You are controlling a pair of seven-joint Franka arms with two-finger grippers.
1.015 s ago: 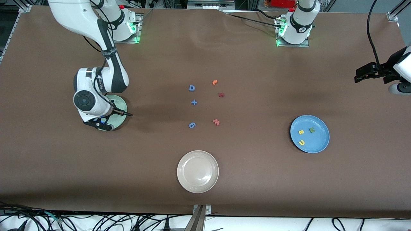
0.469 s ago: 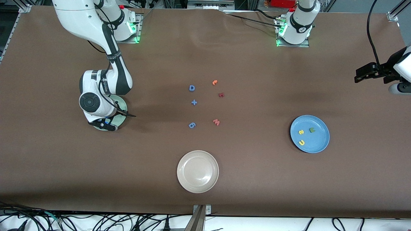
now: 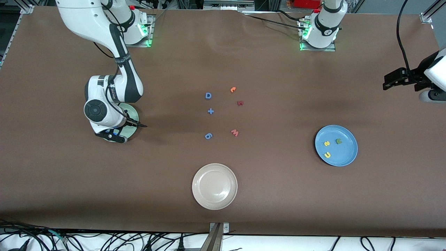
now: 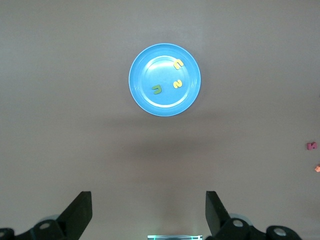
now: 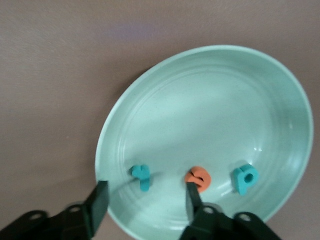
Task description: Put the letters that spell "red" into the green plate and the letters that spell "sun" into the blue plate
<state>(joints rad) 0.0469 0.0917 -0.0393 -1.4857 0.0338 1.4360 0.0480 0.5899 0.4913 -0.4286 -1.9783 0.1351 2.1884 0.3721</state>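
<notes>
The green plate [image 5: 210, 100] holds a teal "r" [image 5: 141, 175], an orange "e" [image 5: 199, 179] and a teal "d" [image 5: 245, 178] in a row. My right gripper [image 5: 146, 200] hangs open just over that plate's rim, nothing between its fingers; the "r" lies free below the gap. In the front view the right gripper [image 3: 113, 134] covers most of the green plate [image 3: 132, 116]. The blue plate [image 3: 348, 150] carries a yellow "s" [image 3: 326, 143], a dark green "u" [image 3: 338, 141] and a yellow "n" [image 3: 327, 154]. My left gripper [image 4: 147, 212] waits open, high over the table's left-arm end [image 3: 390, 81].
Loose letters lie mid-table: blue "D" [image 3: 208, 96], blue plus [image 3: 210, 111], blue "6" [image 3: 208, 136], red "w" [image 3: 235, 132], an orange piece [image 3: 233, 89], a dark red piece [image 3: 239, 103]. A beige-white plate [image 3: 214, 186] sits near the front edge.
The right hand has shifted slightly over the green plate and its fingers have opened. The left arm has barely moved.
</notes>
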